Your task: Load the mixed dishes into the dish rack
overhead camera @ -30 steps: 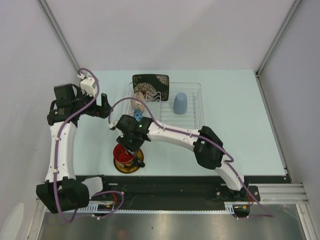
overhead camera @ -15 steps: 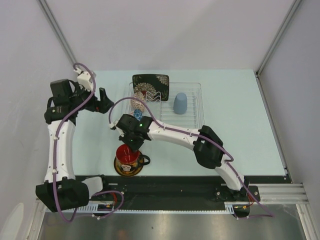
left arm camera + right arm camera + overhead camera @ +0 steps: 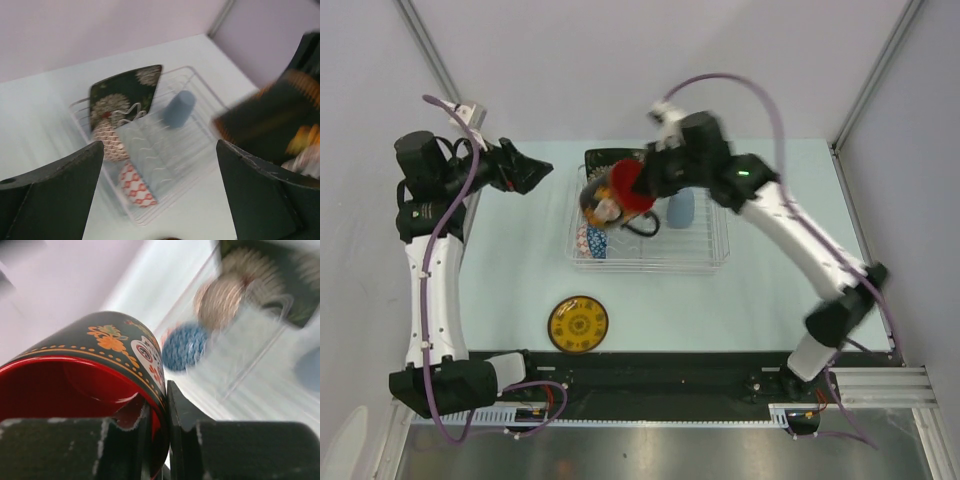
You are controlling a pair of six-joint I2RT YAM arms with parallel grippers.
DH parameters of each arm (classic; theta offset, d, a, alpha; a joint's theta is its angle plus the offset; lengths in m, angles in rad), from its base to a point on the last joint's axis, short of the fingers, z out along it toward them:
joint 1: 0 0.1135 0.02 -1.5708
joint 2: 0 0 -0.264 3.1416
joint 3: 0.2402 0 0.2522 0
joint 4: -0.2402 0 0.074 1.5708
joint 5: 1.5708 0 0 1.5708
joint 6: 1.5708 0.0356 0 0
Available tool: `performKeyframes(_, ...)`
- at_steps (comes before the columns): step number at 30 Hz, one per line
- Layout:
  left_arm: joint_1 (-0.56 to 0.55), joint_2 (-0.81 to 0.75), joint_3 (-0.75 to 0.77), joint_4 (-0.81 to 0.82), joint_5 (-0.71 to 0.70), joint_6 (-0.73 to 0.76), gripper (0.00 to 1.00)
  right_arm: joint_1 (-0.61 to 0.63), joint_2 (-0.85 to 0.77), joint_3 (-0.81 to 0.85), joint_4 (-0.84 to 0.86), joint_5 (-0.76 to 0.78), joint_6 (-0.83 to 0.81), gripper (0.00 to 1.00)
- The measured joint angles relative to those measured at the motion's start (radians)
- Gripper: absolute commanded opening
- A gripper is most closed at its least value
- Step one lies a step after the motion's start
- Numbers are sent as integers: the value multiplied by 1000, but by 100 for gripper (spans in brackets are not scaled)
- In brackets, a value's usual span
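Note:
My right gripper [image 3: 642, 184] is shut on the rim of the mug [image 3: 625, 190], dark and patterned outside, red inside [image 3: 75, 385]. It holds the mug tilted in the air above the left part of the white wire dish rack [image 3: 650, 263]. One finger is inside the rim, the other outside. The rack holds the black floral plate [image 3: 605, 156], the beige netted bowl [image 3: 107, 142] and the small blue bowl [image 3: 592, 242]. The yellow saucer [image 3: 578, 323] lies bare on the table near the front. My left gripper [image 3: 542, 170] is open and empty, raised left of the rack.
A plain blue-grey cup [image 3: 681, 208] stands upside down in the rack's right part. The rack sits on a clear tray [image 3: 723, 172]. Grey walls close the back and both sides. The arm bases stand along the near edge.
My right gripper lifted the mug off the yellow saucer and swung it up and back over the rack. My left arm rose and drew back toward the far left.

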Motion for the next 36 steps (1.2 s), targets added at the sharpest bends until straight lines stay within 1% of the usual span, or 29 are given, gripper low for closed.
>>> performKeyframes(2, 0, 4, -1, 63, 63, -90, 100, -137, -196, -175, 190, -57, 109, 0)
performKeyframes(3, 0, 8, -3, 109, 99, -145, 100, -217, -306, -292, 306, -85, 174, 0)
performKeyframes(4, 0, 13, -8, 169, 136, -216, 99, -297, -415, -416, 426, -99, 249, 0)
performKeyframes(5, 0, 16, -21, 247, 170, -289, 100, -367, -500, -505, 506, -102, 307, 0)
performKeyframes(6, -2, 17, -41, 325, 200, -364, 99, -422, -558, -578, 577, -106, 372, 0)
performKeyframes(7, -7, 19, -71, 428, 234, -467, 100, -449, -591, -620, 639, -113, 423, 0)
performKeyframes(8, -12, 22, -89, 493, 254, -532, 100, -453, -600, -640, 690, -124, 463, 0)
performKeyframes(9, -27, 28, -114, 579, 277, -615, 100, -448, -593, -660, 777, -155, 526, 0)
performKeyframes(11, -75, 39, -138, 660, 294, -704, 100, -424, -556, -674, 904, -200, 613, 0)
performKeyframes(13, -158, 46, -158, 710, 301, -765, 99, -395, -497, -698, 1007, -229, 698, 0)
performKeyframes(18, -338, 61, -189, 827, 303, -873, 100, -370, -386, -735, 1109, -232, 826, 0)
performKeyframes(23, -385, 74, -233, 900, 293, -934, 100, -364, -339, -744, 1174, -217, 900, 0)
performKeyframes(29, -433, 76, -274, 869, 268, -919, 100, -331, -287, -744, 1337, -193, 988, 0)
performKeyframes(36, -457, 120, -251, 821, 209, -886, 100, -245, -148, -744, 1542, -150, 1122, 0)
